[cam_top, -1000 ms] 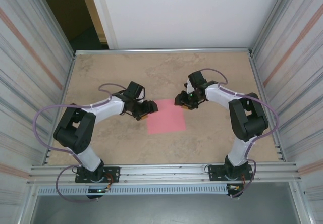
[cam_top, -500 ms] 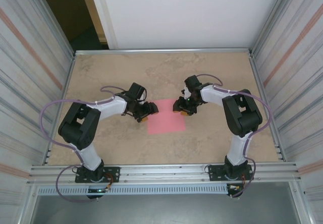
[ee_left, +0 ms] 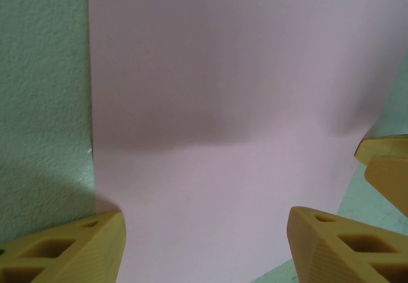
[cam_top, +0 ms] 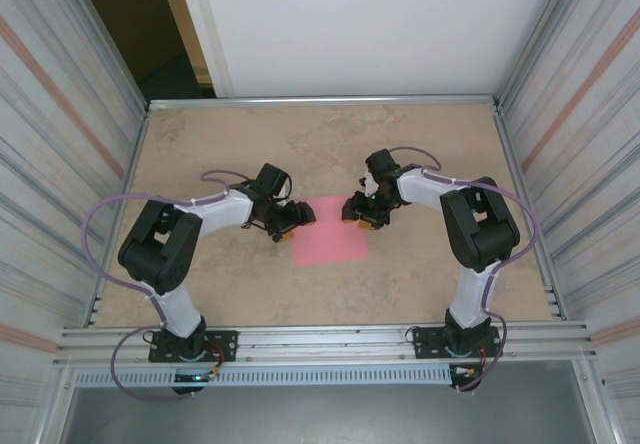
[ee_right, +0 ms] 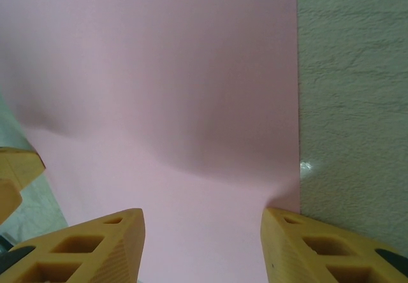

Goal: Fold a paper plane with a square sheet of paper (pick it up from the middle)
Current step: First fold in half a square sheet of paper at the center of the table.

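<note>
The square sheet of paper lay flat on the worktop, and both hands had closed in on it from opposite sides. The left hand stood at the sheet's left edge and the right hand at its right edge, each toward the sheet's far half. In the left wrist view the left hand's two tan fingers stood well apart, one near each side of the sheet with bare pink paper between them, gripping nothing. The right wrist view showed the right hand the same way, its fingers spread wide over the sheet and nothing pinched. Each wrist view also caught a tip of the opposite hand just past the sheet's far edge. The paper looked thin, very light and limp, so it would probably sag or flutter once lifted and slide on the smooth worktop if pushed from one side only. It would likely crease for good wherever it was squeezed hard, and a stray crease could spoil the paper plane. Lying flush on the surface, it offered no raised edge to catch. The safest hold seemed to be a gentle pinch near the sheet's middle, as the task asks, with the other hand steadying an edge.
</note>
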`<state>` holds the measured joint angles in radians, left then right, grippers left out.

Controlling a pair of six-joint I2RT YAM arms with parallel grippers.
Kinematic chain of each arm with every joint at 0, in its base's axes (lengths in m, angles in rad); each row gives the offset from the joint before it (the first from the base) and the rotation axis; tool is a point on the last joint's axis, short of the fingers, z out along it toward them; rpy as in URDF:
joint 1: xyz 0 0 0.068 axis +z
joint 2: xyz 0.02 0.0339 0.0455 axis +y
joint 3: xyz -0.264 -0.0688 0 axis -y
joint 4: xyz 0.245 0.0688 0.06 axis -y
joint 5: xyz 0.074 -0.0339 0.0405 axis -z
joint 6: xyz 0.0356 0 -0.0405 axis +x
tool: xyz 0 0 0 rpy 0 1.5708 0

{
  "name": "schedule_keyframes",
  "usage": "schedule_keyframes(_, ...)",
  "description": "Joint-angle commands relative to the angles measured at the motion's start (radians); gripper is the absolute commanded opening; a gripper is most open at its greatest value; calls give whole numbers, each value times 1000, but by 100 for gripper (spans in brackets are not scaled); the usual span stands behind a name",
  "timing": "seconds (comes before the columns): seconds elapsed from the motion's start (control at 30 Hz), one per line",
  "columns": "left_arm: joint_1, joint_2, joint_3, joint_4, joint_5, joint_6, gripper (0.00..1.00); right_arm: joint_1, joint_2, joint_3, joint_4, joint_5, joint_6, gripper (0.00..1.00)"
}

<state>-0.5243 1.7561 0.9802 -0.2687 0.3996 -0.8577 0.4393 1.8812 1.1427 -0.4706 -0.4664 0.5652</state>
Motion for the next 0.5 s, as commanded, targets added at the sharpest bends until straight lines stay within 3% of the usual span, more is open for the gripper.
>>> schedule_keyframes(0.0, -6, 39, -13, -3, -23, 10, 67, 12, 38, -21, 8, -1, -4, 53)
schedule_keyframes(0.2, -5, 44, -35, 9, -34, 0, 66, 30, 32, -24, 66, -52, 16, 58)
schedule_keyframes(0.47, -2, 45, -49, 8, -53, -3, 49, 27, 4, -62, 211, -157, 60, 67)
